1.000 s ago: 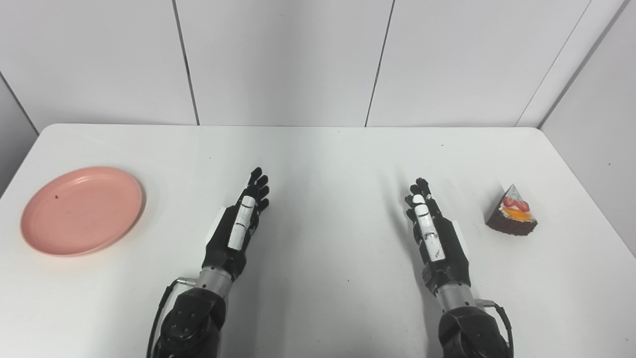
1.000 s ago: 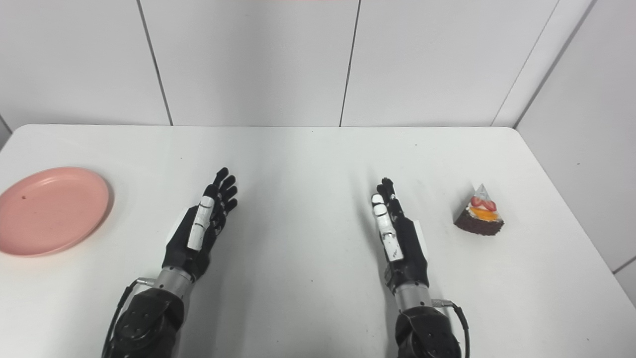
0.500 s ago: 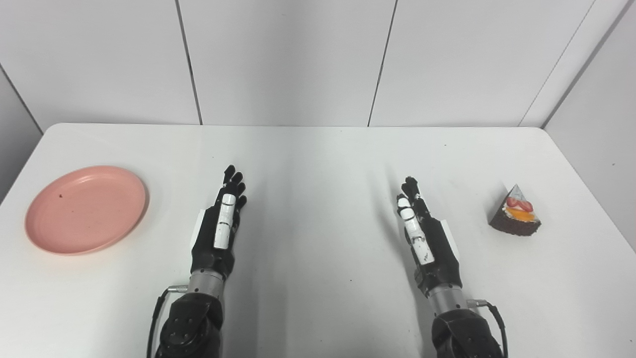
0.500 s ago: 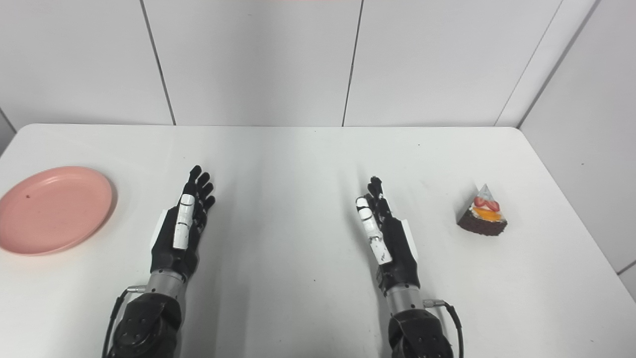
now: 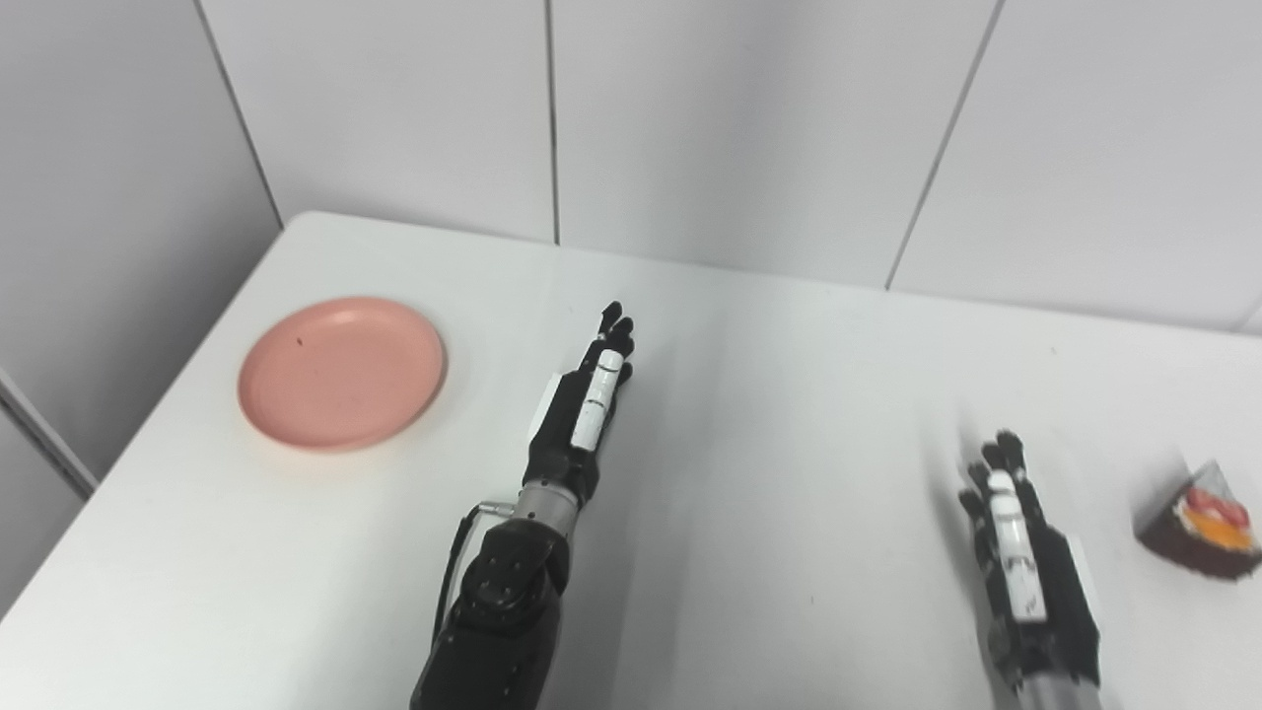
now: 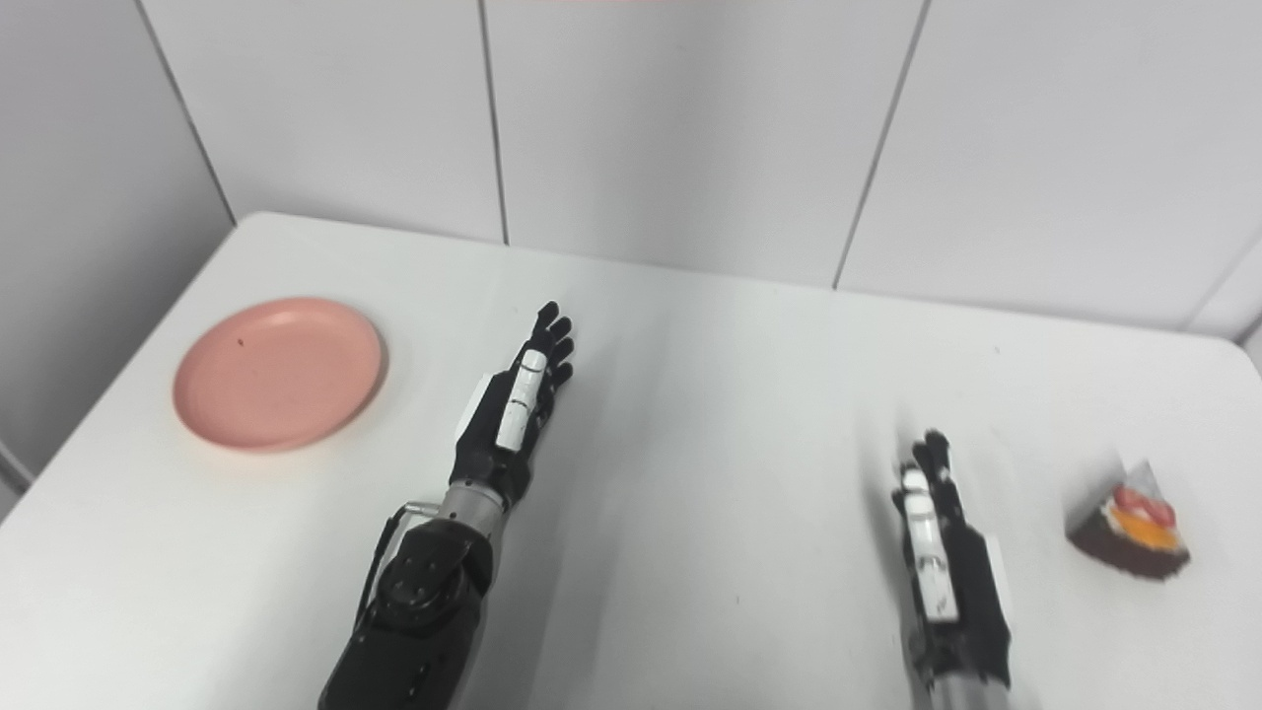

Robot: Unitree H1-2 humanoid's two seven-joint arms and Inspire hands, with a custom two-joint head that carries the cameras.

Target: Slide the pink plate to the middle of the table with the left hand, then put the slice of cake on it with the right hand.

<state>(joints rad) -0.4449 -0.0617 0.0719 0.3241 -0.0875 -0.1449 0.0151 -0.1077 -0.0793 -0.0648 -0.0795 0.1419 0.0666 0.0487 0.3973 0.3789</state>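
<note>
L hand (image 5: 580, 414) hovering flat, fingers spread, empty, right of pink plate (image 5: 342, 372) | R hand (image 5: 1030, 572) spread, empty, nr cake slice (image 5: 1201, 521) | all on tabletop (image 5: 769, 394)

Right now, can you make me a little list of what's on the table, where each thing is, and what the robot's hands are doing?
table: white table, white walls behind
pink plate: pink plate at the far left, nothing on it, nothing touching it
cake: slice of cake at the right edge, chocolate with fruit on top
left hand: left hand open, fingers straight, holding nothing, to the right of the plate and apart from it
right hand: right hand open, holding nothing, left of the cake, not touching it
task so far: plate not yet in the middle, cake not on it
</note>
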